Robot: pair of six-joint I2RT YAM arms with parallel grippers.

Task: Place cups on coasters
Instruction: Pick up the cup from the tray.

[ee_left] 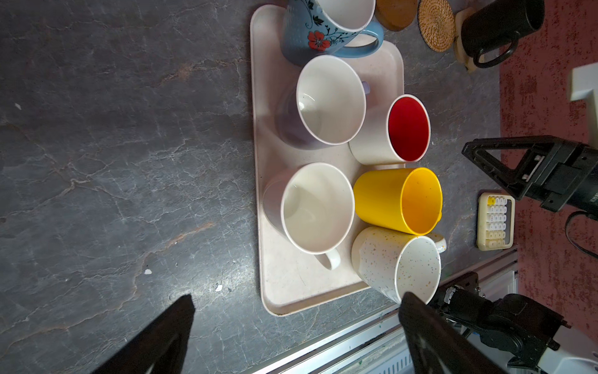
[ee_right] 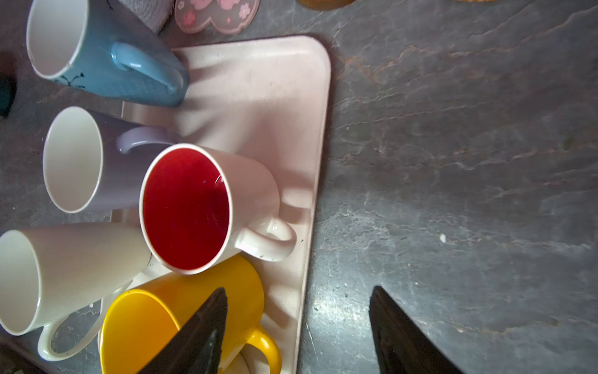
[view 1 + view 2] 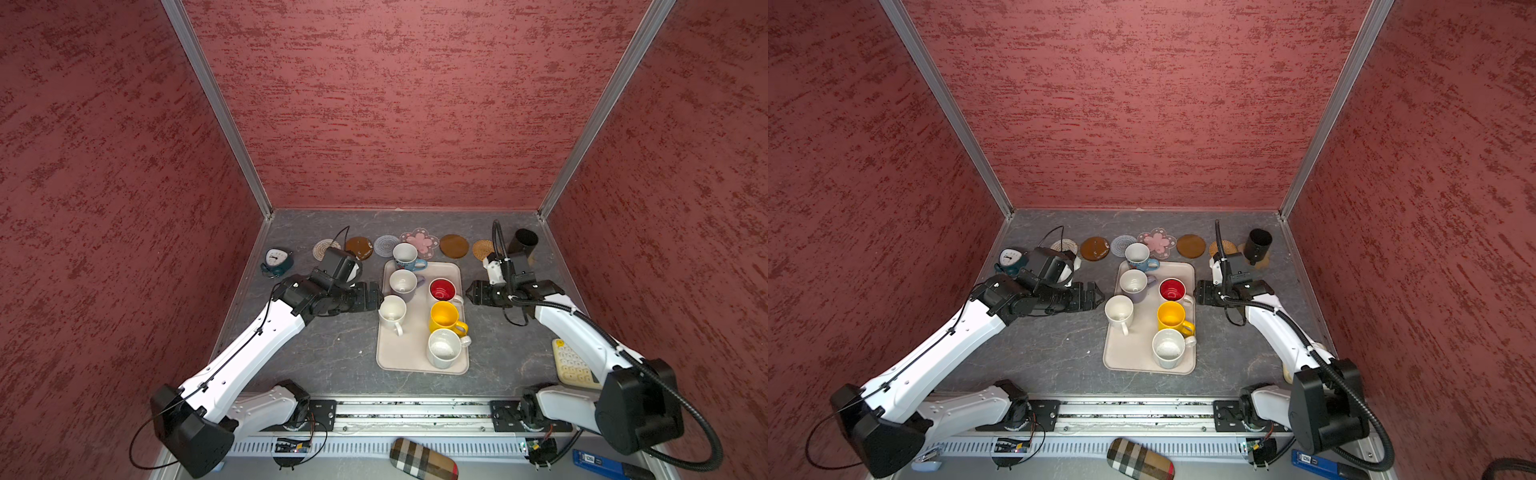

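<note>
The black ceramic mug (image 3: 524,243) stands on the tan scalloped coaster (image 3: 1265,259) at the upper right of the grey stone-look surface (image 3: 332,349). The six other mugs (image 3: 442,289) sit on, or at the edge of, the beige rectangular tray (image 3: 409,353) at centre. Both arms reach in low from the lower corners. The left claw (image 3: 372,297) gapes wide just left of the tray. The right claw (image 3: 471,293), jaws apart and empty, is just right of it.

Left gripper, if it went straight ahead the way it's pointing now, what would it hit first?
Probably the plain white mug on the tray's edge nearest it; the open left gripper points right at it. Height is hard to judge, so it might catch the tray rim first.
</note>
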